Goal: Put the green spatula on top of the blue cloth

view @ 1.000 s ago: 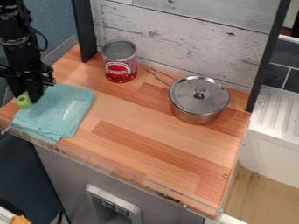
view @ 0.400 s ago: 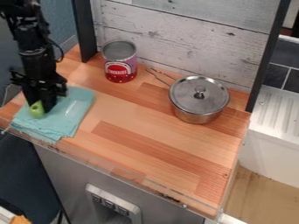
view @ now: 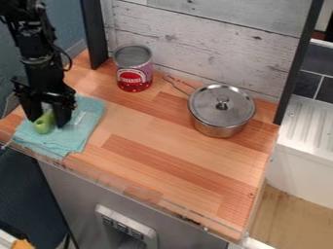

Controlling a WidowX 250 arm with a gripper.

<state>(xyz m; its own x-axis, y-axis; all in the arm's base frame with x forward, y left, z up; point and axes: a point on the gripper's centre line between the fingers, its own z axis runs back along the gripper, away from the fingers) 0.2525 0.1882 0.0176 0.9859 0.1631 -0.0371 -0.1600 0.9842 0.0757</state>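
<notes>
The black gripper [view: 48,120] hangs over the blue cloth [view: 81,127] at the left end of the counter. Its two fingers stand apart, and it is open. Between them is the green spatula [view: 44,125], its rounded green end facing the front edge, over the cloth. The rest of the spatula is largely hidden by the gripper, and I cannot tell whether all of it lies on the cloth.
A red and pink can [view: 134,73] stands at the back left. Right of it is a lidded metal pot [view: 221,108], its wire handle pointing back left. A clear strip [view: 139,193] runs along the wooden counter's front edge.
The arm has moved right over the cloth, carrying the green spatula. Since the later of the two earlier frames, the fingers have spread apart around the spatula.
</notes>
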